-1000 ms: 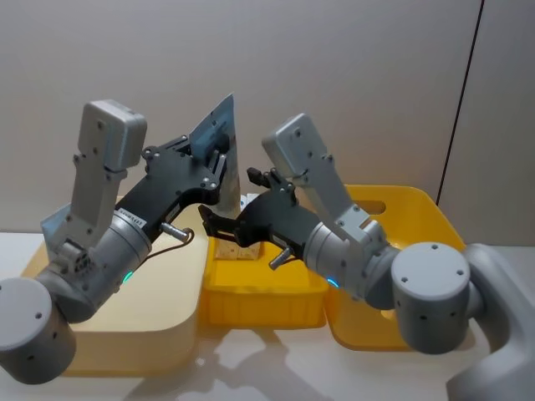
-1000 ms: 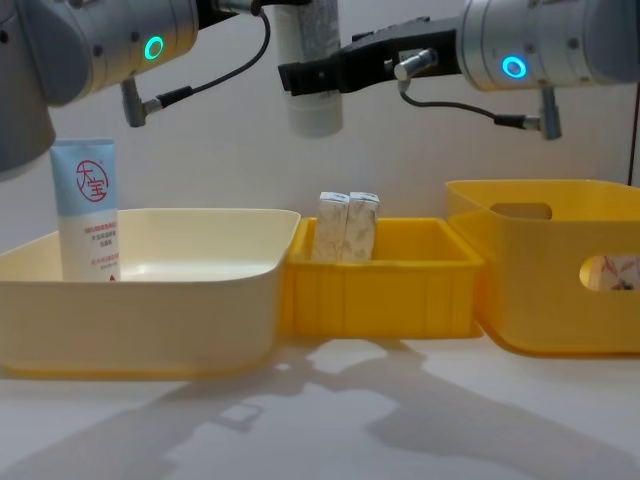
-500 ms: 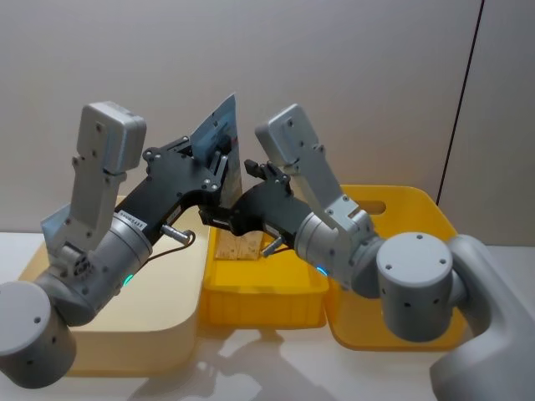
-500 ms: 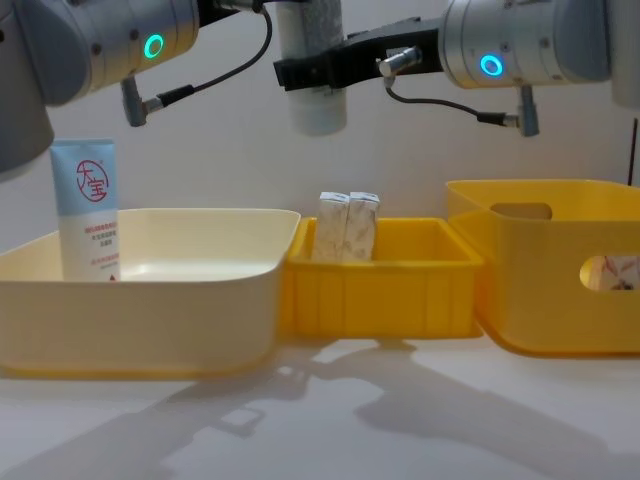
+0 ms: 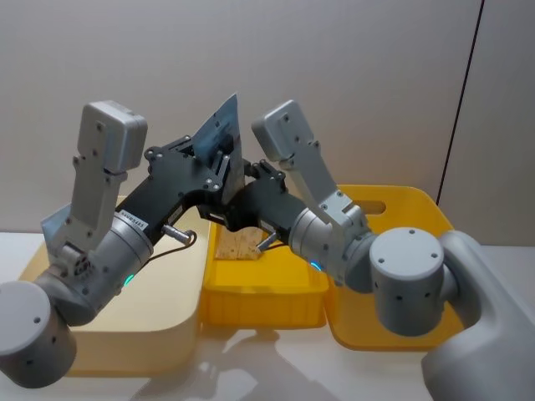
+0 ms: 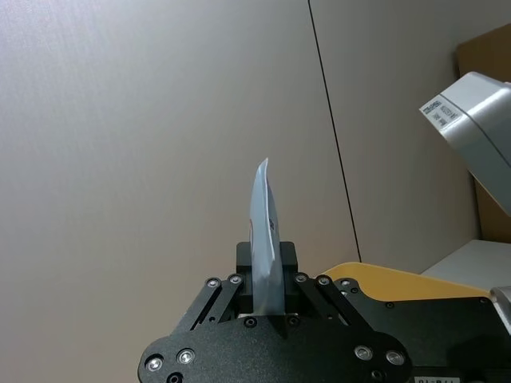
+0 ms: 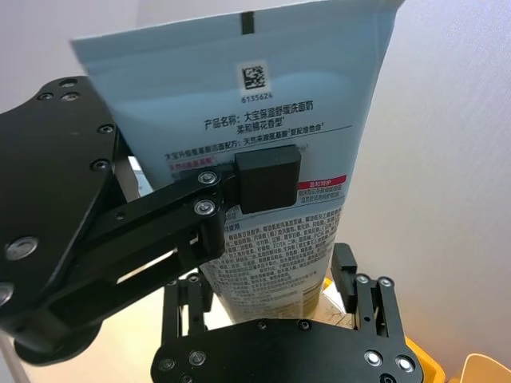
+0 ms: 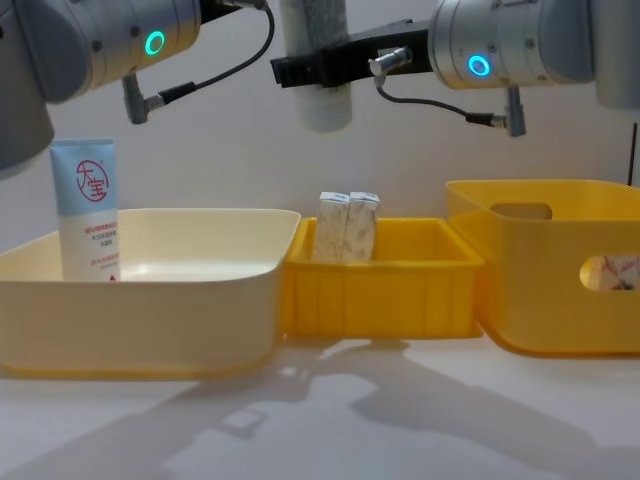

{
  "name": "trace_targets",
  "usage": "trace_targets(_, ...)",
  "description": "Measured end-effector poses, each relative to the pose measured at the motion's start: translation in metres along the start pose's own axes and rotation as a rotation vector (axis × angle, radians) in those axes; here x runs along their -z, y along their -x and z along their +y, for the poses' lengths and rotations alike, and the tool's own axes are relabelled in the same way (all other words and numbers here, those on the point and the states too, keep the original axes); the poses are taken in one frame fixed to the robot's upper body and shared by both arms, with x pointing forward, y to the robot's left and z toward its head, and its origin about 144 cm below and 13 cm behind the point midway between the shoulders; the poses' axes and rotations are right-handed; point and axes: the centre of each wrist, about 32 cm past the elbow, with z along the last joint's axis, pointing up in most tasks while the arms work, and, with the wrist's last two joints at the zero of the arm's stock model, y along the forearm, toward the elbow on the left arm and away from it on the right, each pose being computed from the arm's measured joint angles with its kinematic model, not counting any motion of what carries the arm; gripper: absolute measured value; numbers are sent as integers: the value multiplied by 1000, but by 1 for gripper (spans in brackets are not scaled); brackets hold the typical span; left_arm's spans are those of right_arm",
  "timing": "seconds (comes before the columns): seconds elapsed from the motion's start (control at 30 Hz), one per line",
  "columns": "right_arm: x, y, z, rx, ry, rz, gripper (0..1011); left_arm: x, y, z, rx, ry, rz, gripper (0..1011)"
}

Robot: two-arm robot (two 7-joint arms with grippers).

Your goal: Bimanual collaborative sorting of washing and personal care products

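Observation:
My left gripper (image 5: 219,171) is shut on a light blue and white squeeze tube (image 5: 222,132), held high above the bins with its flat end up. The left wrist view shows the tube (image 6: 262,231) edge-on between the left gripper (image 6: 267,275) fingers. My right gripper (image 5: 240,206) has come in from the right, and its open fingers stand on either side of the tube's (image 7: 271,120) lower end (image 8: 322,60). A second tube (image 8: 84,210) stands upright in the cream bin (image 8: 150,290). Two cream cartons (image 8: 347,227) stand in the small yellow bin (image 8: 390,295).
A large yellow bin (image 8: 560,290) with a handle hole sits at the right; some printed packaging (image 8: 612,270) shows through the hole. The three bins stand side by side on a white table (image 8: 330,420), with a plain wall behind.
My right gripper has moved left toward the raised tube and now stands around its lower end. The left gripper still holds the tube in nearly the same place.

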Motion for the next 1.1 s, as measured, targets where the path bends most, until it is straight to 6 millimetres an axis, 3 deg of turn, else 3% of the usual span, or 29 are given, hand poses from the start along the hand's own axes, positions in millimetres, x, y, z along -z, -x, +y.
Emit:
trace_targets(0.27, 0, 0, 2, 0, -1, 5, 699, 0, 0, 0, 3, 1, 0, 190)
trace_targets(1.1, 0, -1, 4, -1, -2, 8, 565, -1, 0, 0, 5, 1, 0, 190)
